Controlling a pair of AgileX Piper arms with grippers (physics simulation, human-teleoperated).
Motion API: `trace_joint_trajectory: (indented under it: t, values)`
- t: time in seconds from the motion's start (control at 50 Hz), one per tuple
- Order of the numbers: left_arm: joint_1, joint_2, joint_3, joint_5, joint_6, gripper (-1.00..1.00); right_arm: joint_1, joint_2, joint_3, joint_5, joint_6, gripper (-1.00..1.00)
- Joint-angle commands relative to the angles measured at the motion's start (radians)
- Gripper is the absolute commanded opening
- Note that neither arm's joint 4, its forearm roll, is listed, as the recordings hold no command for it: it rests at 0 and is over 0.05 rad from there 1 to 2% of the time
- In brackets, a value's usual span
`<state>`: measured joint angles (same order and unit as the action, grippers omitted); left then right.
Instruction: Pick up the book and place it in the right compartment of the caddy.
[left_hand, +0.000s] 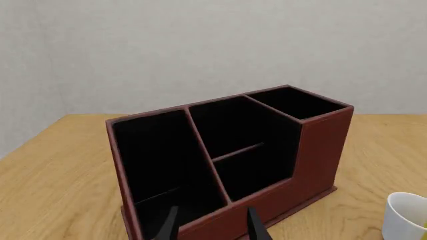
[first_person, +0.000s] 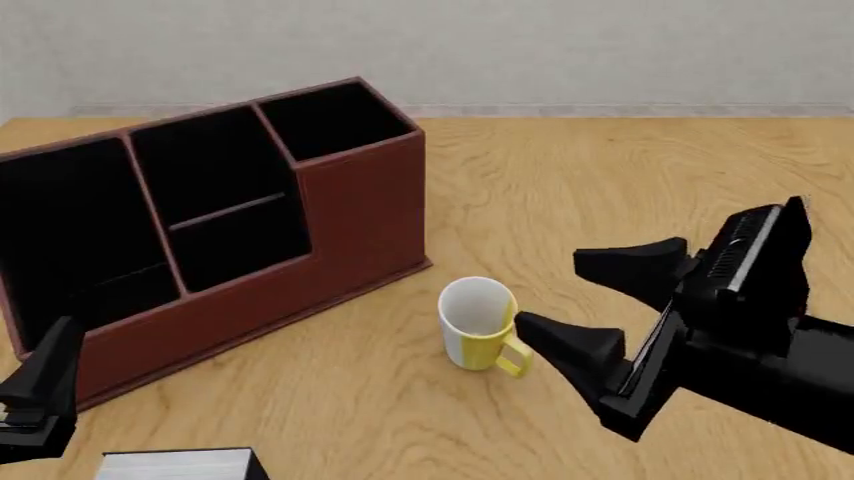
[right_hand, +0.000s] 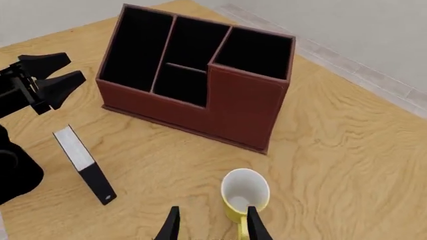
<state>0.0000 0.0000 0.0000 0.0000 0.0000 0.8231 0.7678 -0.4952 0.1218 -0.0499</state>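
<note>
The reddish-brown caddy stands at the table's left, also in the left wrist view and the right wrist view. Its right compartment is the narrow tall end slot, black-lined and empty. The black book with white page edges lies at the front edge, left of centre, and seems to stand on edge. My left gripper is open and empty, in front of the caddy's wide end. My right gripper is open and empty, above and right of the mug.
A white mug with a yellow handle stands upright just in front of the caddy's right end; it also shows in the right wrist view and the left wrist view. A pale wall bounds the table's far edge.
</note>
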Motion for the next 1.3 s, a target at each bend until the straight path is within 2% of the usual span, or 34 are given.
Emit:
trace_joint_trajectory:
  t: [0.02,0.14,0.28,0.58,0.98,1.3]
  values:
    - [0.0,0.0,0.0,0.0,0.0,1.0,0.065,0.065,0.012,-0.034,0.017,1.0]
    - [0.0,0.0,0.0,0.0,0.0,1.0,0.075,0.135,0.048,-0.098,0.0,1.0]
    - [0.0,0.0,0.0,0.0,0.0,1.0,0.099,0.165,0.051,-0.126,-0.003,1.0]
    - [0.0,0.0,0.0,0.0,0.0,1.0,0.15,0.269,0.036,-0.184,-0.055,1.0]
    - [0.0,0.0,0.0,0.0,0.0,1.0,0.216,0.398,-0.009,-0.237,-0.027,1.0]
    - [0.0,0.0,0.0,0.0,0.0,1.0,0.286,0.483,-0.067,-0.24,-0.022,1.0]
